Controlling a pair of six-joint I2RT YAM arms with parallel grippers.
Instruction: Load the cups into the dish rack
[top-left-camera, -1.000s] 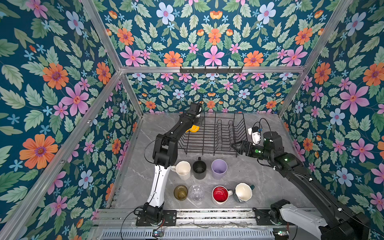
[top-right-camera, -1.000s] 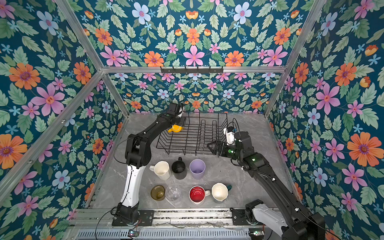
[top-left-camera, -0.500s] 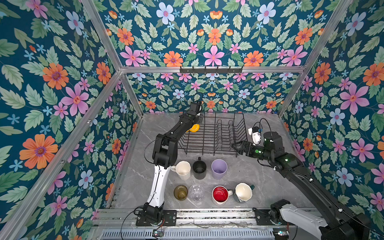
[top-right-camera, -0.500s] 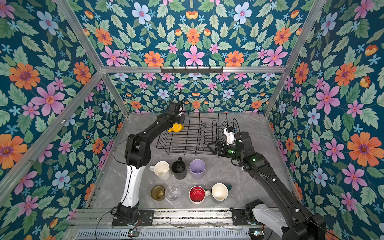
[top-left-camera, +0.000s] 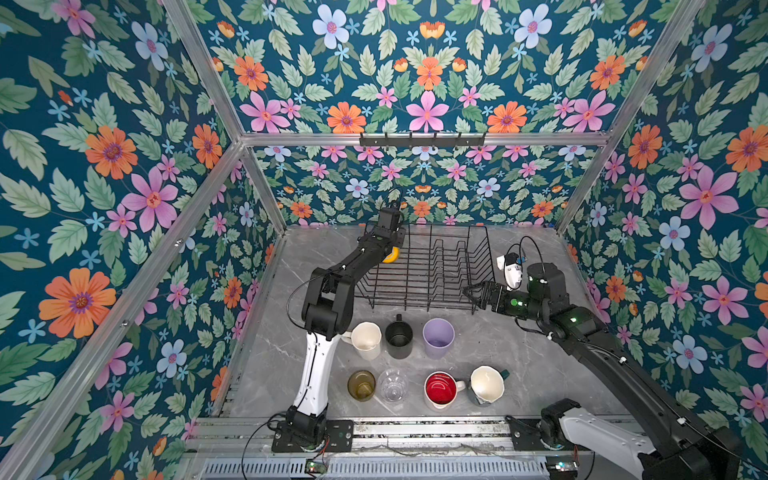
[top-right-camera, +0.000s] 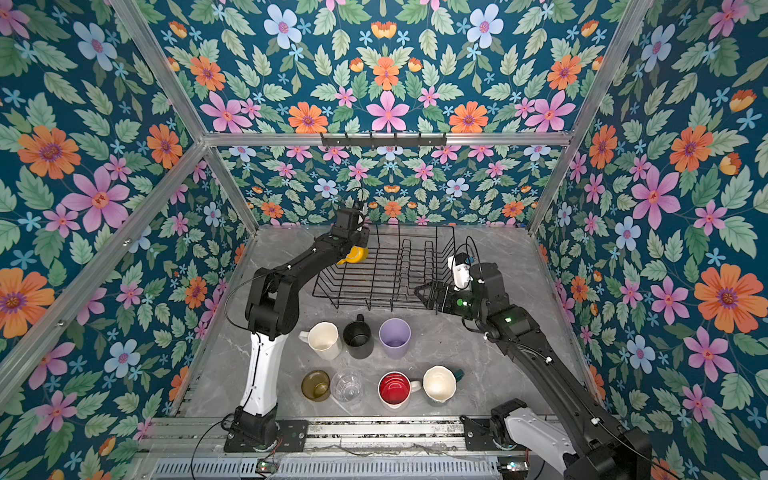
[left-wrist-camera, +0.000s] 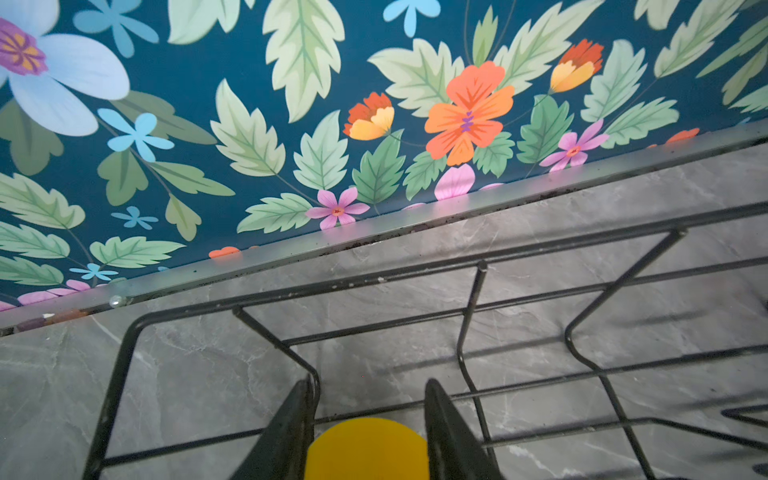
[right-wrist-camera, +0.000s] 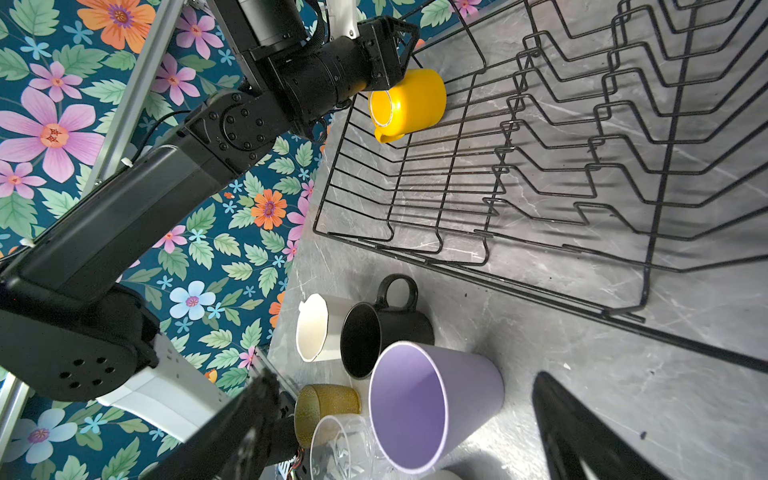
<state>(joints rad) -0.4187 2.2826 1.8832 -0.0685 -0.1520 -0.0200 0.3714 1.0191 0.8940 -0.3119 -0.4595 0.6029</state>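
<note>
While gripper (left-wrist-camera: 369, 384) clamps, mug (right-wrist-camera: 409, 102) lies (sideways)

The grey marble counter (top-left-camera: 519, 345) carries the black wire dish rack (top-left-camera: 428, 270) and, nearer, seven cups (top-left-camera: 437, 343) in two rows.

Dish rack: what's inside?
Only the yellow mug, on its side in a far corner of the dish rack, inside the left gripper. In both top views the arm covers part of it; contact unclear.

Left arm (top-left-camera: 353, 266) stretched long toward the counter's (top-left-camera: 519, 345) far edge. Left gripper (left-wrist-camera: 369, 380) angled down, fingers flanking yellow mug (left-wrist-camera: 365, 449); grip unclear. Right arm (top-left-camera: 590, 332) reaching in from right edge, right gripper (top-left-camera: 469, 291) jaws spread wide.
</note>
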